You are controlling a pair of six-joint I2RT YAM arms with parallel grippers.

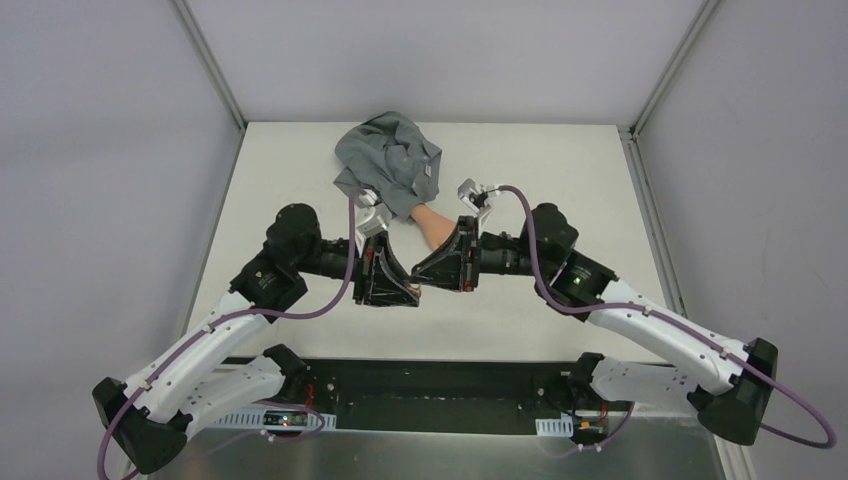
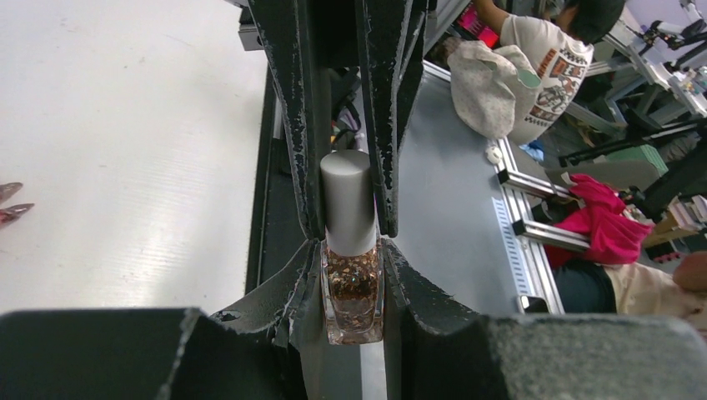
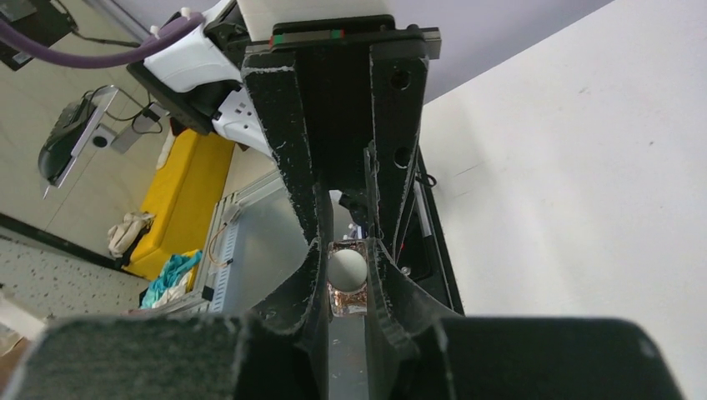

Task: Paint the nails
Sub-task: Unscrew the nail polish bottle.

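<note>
The left pincer [image 2: 353, 287] is clamped on the glass body of a small polish bottle [image 2: 353, 296], its black, scuffed fingers [image 2: 417, 287] pressed against both sides of the glass. The glass shows coppery glitter inside. Coming in nose to nose from the other side, the right pincer [image 3: 348, 275] is closed on the bottle's pale grey cap [image 2: 347, 196], one finger on each flank of it. From the right wrist the cap shows end-on as a pale disc wedged between the fingertips, with a rim of glass around it. So the two arms meet at the one bottle, one gripping the body and the other the top.

From above, the pincers touch tip to tip over the middle of the white table [image 1: 290, 180], both arms bent in towards each other. Just behind them lies the peach fake hand [image 1: 432, 222], poking out of a crumpled grey sleeve [image 1: 390, 160] near the far edge. Its fingers run under the right pincer there, so from overhead I cannot see the nails.

The nails [image 2: 12, 212] do show from the left wrist: two dark reddish points at the left edge of that view, lying low on the table and well apart from the bottle.

Beyond the table a person in a patterned shirt [image 2: 546, 62] sits by a pink cloth [image 2: 604, 225].
</note>
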